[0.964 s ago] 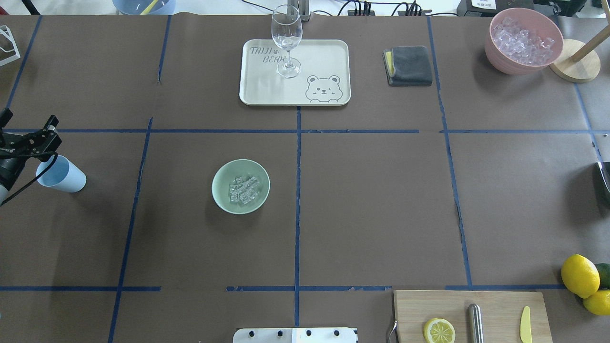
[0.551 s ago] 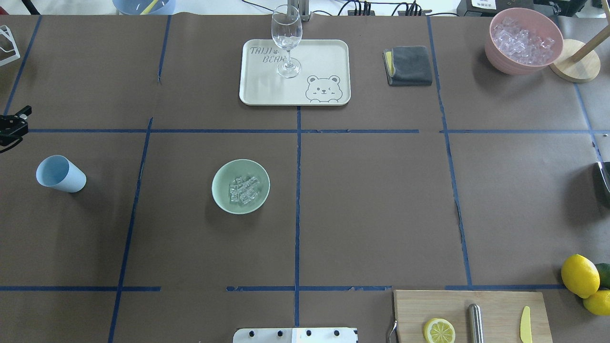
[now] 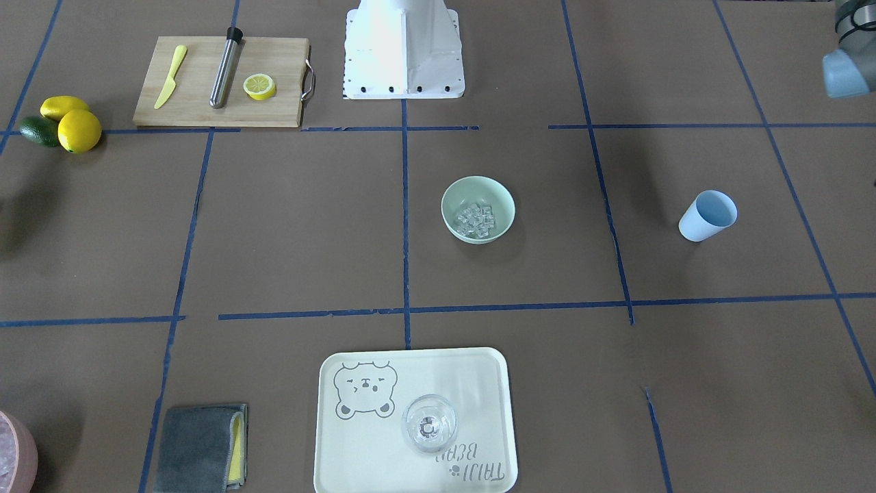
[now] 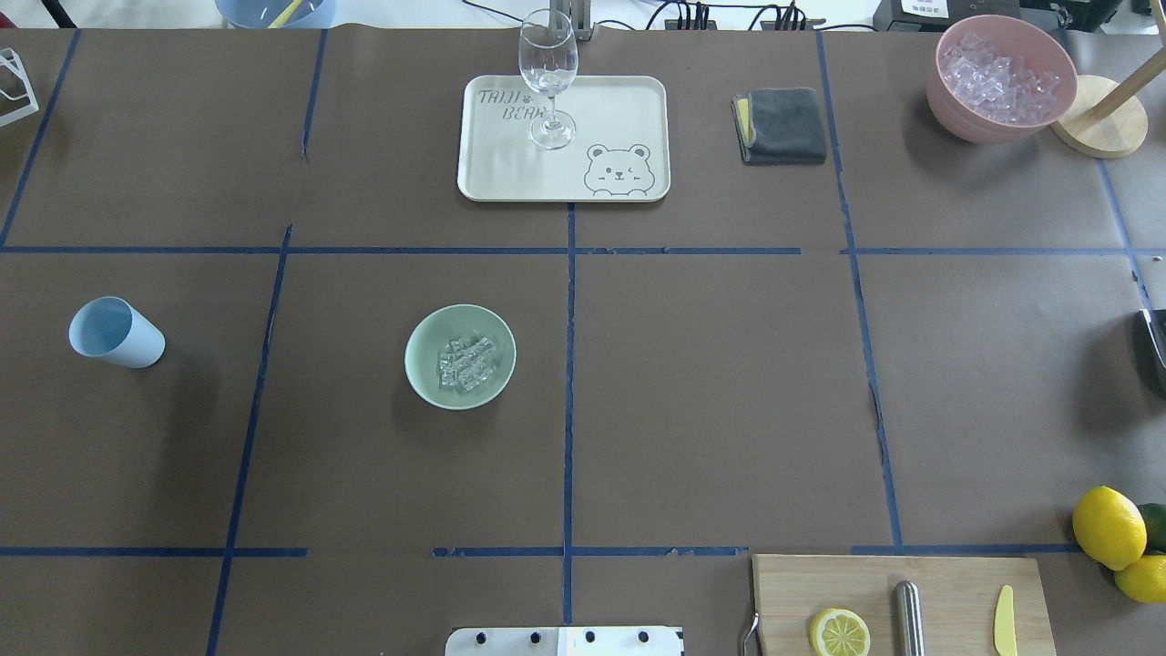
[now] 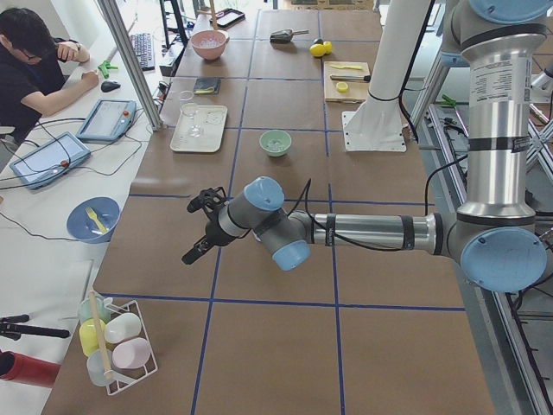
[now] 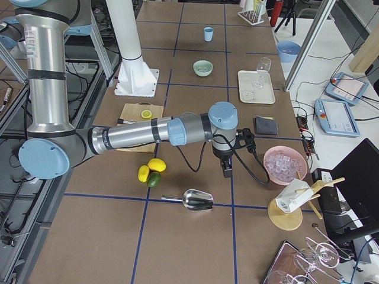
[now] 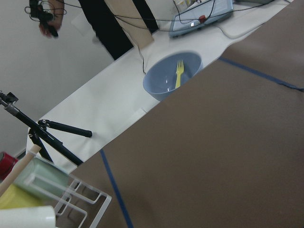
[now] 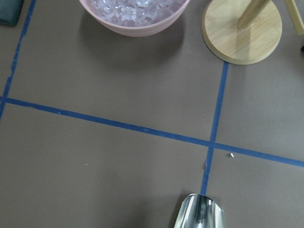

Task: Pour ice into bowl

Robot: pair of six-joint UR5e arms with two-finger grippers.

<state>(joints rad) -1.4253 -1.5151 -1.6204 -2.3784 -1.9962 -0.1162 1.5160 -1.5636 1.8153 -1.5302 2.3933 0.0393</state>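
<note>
The pale mint-green bowl [image 4: 428,378] stands left of the table's middle, and also shows in the front view [image 3: 506,205]. A handful of clear ice cubes [image 4: 465,363] lies inside it [image 3: 475,220]. A light blue cup [image 4: 116,333] stands alone far to the bowl's left. My left gripper [image 5: 199,235] shows only in the exterior left view, held above the table's left end. My right gripper [image 6: 227,169] shows only in the exterior right view, near the pink container [image 6: 285,165]. Both are open.
A tray [image 4: 629,100] with a wine glass [image 4: 547,77] sits at the back, with a grey cloth [image 4: 781,125] and the pink container of ice [image 4: 1000,77] to its right. A cutting board [image 4: 947,583], lemons [image 4: 1107,527] and a metal scoop [image 6: 198,201] lie front right.
My left gripper has drawn back from beside the light blue cup and left the overhead view past its left edge. The cup, bowl and ice have not moved.
</note>
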